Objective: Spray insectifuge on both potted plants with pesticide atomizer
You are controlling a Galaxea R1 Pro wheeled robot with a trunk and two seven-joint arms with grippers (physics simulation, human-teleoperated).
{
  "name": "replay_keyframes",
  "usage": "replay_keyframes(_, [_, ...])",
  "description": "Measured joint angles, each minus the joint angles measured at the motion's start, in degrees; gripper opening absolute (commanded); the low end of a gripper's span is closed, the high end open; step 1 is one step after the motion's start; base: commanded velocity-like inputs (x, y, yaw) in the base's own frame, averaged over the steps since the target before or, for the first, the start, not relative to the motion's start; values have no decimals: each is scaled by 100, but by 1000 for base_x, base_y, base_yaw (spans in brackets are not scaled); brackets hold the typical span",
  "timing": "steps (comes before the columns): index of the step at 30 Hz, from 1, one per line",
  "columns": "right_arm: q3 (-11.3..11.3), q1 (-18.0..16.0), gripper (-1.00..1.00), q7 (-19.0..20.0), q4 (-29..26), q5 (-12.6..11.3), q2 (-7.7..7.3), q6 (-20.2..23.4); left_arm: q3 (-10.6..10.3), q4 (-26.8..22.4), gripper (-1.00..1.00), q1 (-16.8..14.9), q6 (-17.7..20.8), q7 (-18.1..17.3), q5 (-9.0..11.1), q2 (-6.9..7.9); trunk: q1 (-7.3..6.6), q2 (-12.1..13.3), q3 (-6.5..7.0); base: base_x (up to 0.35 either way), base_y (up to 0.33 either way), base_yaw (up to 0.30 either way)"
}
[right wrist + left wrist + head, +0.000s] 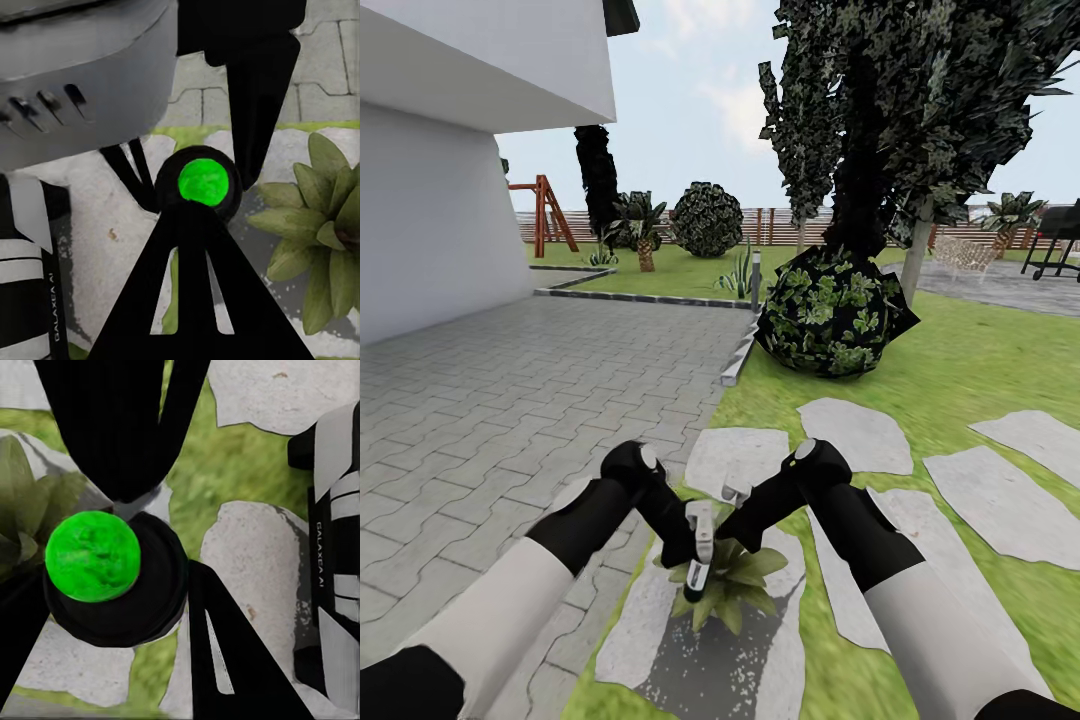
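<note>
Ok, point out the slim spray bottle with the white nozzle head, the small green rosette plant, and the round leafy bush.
Spray bottle (700, 540): head view, white nozzle head.
Rosette plant (745, 575): head view, a right-side leaf.
Round leafy bush (830, 315): head view, centre of foliage.

One atomizer (699, 548), one potted plant (732, 580), two claws (690, 555) (738, 497)

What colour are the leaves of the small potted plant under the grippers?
Green, pointed leaves on the potted plant; clearest in the right wrist view.

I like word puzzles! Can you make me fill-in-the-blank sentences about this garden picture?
1. The potted plant stands on a pale ___ slab.
2. The pesticide atomizer hangs right above the potted ___.
3. Far behind the round bush runs a brown wooden ___.

Missing words: stone; plant; fence.
</note>
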Motion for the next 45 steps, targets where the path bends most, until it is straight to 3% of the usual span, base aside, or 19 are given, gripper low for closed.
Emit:
replay_keyframes(5, [0,0,-100,0,-3,0,0,0,237,573,-100,-5,-187,-4,-7,131,0,0,0,0,0,0])
replay_keyframes(7, [1,0,-100,3,-3,0,0,0,255,717,-100,-6,-242,1,-8,264,0,0,0,0,0,0])
replay_keyframes(13, [2,0,-100,2,-7,0,1,1,289,944,-100,-4,-272,17,-7,847,0,0,0,0,0,0])
replay_keyframes(15, [-16,0,-100,-9,-2,-2,0,3,615,968,-100,37,-272,31,-8,1016,0,0,0,0,0,0])
replay_keyframes(19, [-114,0,-100,-40,15,-22,-44,1,1615,969,-100,86,-255,413,-14,1074,0,0,0,0,0,0])
replay_keyframes(20, [-268,0,-100,-52,28,-26,-111,0,1795,965,-100,91,-244,624,-15,1075,0,0,0,0,0,0])
replay_keyframes(21, [-949,-1,-100,-118,49,-13,-374,0,2075,951,-100,95,-209,1023,-19,1073,0,0,1,0,0,0])
replay_keyframes(22, [-1725,-1,-100,-222,56,-15,-762,-3,2275,936,-100,98,-176,1201,-18,1068,0,0,0,0,0,0])
replay_keyframes(23, [-2618,-1,-100,-433,58,-21,-910,1,2539,925,-100,99,-36,1293,-17,1058,0,0,1,0,0,0])
replay_keyframes(25, [-4221,1,-100,-953,61,-9,-1051,-31,3041,916,-100,104,508,1466,-10,1048,0,0,0,0,0,0])
replay_keyframes(26, [-4652,2,100,-1149,61,-13,-1067,-34,3137,916,-100,103,652,1602,1,1047,0,0,0,0,0,0])
replay_keyframes(27, [-5065,3,100,-1425,61,-7,-1083,-43,3227,915,-100,105,776,1888,0,1046,0,0,0,0,0,0])
replay_keyframes(29, [-5448,3,100,-1852,61,-10,-1091,-62,3299,917,-100,113,876,2479,-2,1033,0,0,0,0,0,0])
replay_keyframes(31, [-5593,3,100,-2202,61,-20,-1069,-230,3328,934,-100,236,925,3112,9,928,0,0,0,0,0,0])
replay_keyframes(34, [-5639,3,100,-2331,61,-22,-1042,-426,3580,983,-100,319,958,4122,40,474,0,0,0,0,0,0])
replay_keyframes(36, [-5646,3,100,-2407,70,-22,-1032,-459,4032,1019,-100,337,958,4679,37,197,0,0,0,0,0,0])
replay_keyframes(38, [-5648,3,100,-2845,76,-23,-1026,-462,4460,1044,-100,343,953,4995,32,63,0,0,0,0,0,0])
replay_keyframes(40, [-5638,3,100,-3467,91,-24,-1021,-456,4653,1066,-100,350,956,5111,40,8,0,0,0,0,0,0])
replay_keyframes(45, [-5629,3,100,-3824,99,-37,-1020,-399,4751,1076,-100,519,944,5142,41,-37,0,0,0,0,0,0])
